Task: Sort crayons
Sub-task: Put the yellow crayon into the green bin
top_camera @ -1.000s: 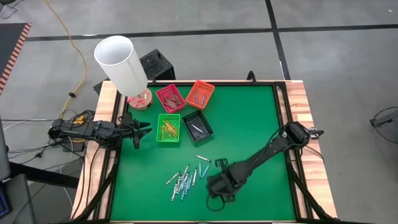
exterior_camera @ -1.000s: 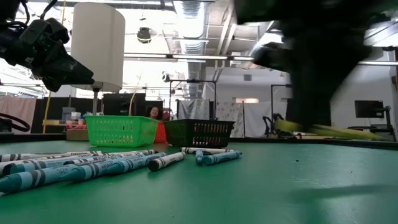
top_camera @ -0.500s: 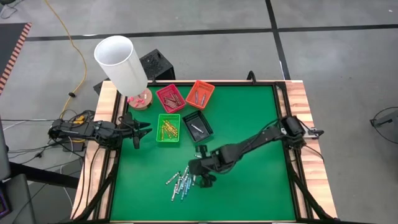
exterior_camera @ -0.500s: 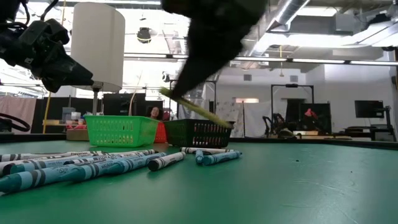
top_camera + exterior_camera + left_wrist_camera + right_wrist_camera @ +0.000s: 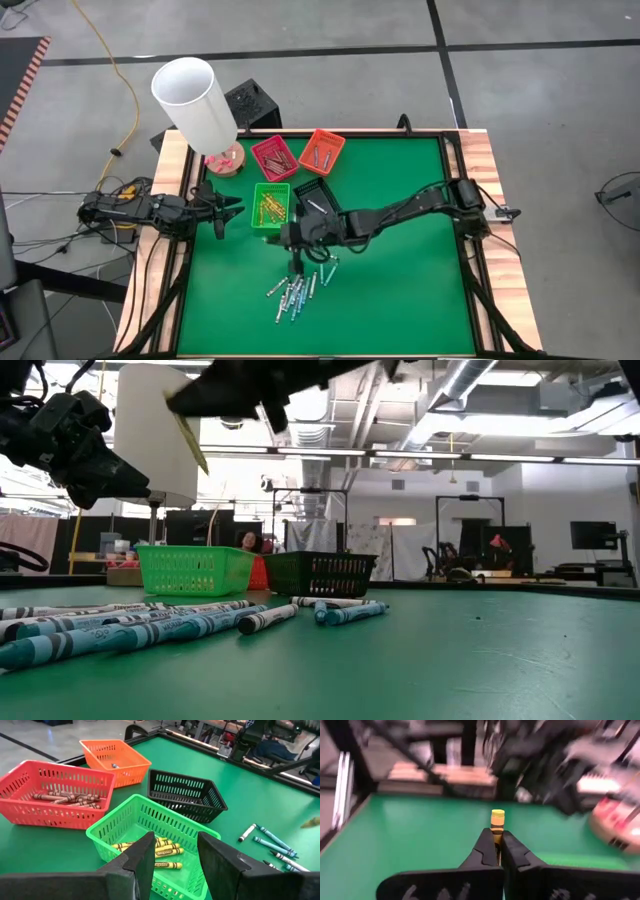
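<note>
My right gripper [image 5: 288, 236] hangs above the table beside the green tray [image 5: 270, 208], shut on a yellow crayon [image 5: 497, 819]; the low view shows that crayon [image 5: 190, 442] high in the air. Several loose blue and white crayons [image 5: 298, 287] lie flat on the green mat toward the near edge. The green tray [image 5: 150, 835] holds yellow crayons [image 5: 162, 852] and the red tray [image 5: 55, 795] holds brown ones. My left gripper [image 5: 172, 857] waits at the table's left edge [image 5: 226, 212], open, with nothing between its fingers. My right gripper pinches the yellow crayon between its two fingers [image 5: 485, 849]. One end of the crayon [image 5: 497, 815] sticks out past the fingertips. In the low view the crayon slants down below the gripper [image 5: 185, 405], lifted well clear of the table.
An orange tray [image 5: 321, 151] and a black tray [image 5: 317, 201] stand by the red tray [image 5: 274, 157] and the green one at the far left of the mat. A white lamp [image 5: 195, 102] on a wooden base stands at the far left corner. The mat's right half [image 5: 410, 270] is bare.
My right gripper has swung from the near side of the mat, right of the loose crayons, up and toward the far left. It now hangs beside the green tray. It has tipped from pointing down to almost level, carrying the yellow crayon with it.
</note>
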Available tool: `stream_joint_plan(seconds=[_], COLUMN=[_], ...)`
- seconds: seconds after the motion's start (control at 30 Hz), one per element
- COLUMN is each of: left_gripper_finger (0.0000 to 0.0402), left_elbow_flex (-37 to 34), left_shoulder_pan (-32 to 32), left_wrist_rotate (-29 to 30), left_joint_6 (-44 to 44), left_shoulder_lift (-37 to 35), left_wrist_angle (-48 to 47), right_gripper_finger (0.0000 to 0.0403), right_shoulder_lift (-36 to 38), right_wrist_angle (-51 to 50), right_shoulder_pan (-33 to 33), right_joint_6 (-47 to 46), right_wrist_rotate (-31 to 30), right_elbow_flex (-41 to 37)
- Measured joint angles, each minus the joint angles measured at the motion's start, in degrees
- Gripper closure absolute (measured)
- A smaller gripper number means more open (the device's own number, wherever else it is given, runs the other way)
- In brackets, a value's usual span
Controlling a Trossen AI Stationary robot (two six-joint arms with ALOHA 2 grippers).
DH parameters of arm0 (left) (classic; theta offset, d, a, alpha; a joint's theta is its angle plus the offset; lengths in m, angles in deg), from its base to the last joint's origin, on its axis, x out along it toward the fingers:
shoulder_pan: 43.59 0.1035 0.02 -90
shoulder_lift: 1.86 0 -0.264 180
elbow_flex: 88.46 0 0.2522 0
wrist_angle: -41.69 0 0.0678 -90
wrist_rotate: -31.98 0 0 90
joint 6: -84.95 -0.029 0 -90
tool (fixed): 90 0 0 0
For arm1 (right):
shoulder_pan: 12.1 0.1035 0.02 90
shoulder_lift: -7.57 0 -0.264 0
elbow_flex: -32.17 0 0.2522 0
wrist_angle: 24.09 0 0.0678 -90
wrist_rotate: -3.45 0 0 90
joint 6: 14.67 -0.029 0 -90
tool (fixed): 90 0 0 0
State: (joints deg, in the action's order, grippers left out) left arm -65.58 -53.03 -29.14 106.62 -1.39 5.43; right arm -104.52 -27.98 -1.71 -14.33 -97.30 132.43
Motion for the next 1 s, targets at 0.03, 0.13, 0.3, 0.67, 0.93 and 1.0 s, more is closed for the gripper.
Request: stream_joint_plan(seconds=[0.03, 0.13, 0.3, 0.67, 0.93, 1.0], left_gripper_finger=[0.0265, 0.0265, 0.0265, 0.0265, 0.0265, 0.0265], left_elbow_flex=[0.0, 0.0, 0.0, 0.0, 0.0, 0.0], left_shoulder_pan=[0.0, 0.0, 0.0, 0.0, 0.0, 0.0], left_wrist_rotate=[0.0, 0.0, 0.0, 0.3, 0.9, 1.0], left_joint_6=[0.0, 0.1, 0.5, 0.5, -0.2, 0.0], left_shoulder_lift=[0.0, 0.0, 0.0, 0.0, 0.0, 0.0], left_wrist_angle=[0.0, 0.0, 0.0, -0.2, -0.5, -0.4], right_gripper_finger=[0.0401, 0.0401, 0.0401, 0.0401, 0.0401, 0.0401], right_shoulder_lift=[0.0, 0.0, -0.4, -4.5, -7.6, -7.9], right_wrist_angle=[2.1, 6.3, 10.7, 17.0, 16.8, 15.7], right_shoulder_pan=[-0.4, -1.5, -3.3, -7.3, -9.2, -9.8], right_joint_6=[0.5, 1.9, 3.2, 4.4, 3.7, 1.3], right_wrist_rotate=[-0.2, -3.0, -5.7, -6.3, -7.2, -7.2], right_elbow_flex=[0.0, 0.0, 0.0, 0.1, 0.0, 0.1])
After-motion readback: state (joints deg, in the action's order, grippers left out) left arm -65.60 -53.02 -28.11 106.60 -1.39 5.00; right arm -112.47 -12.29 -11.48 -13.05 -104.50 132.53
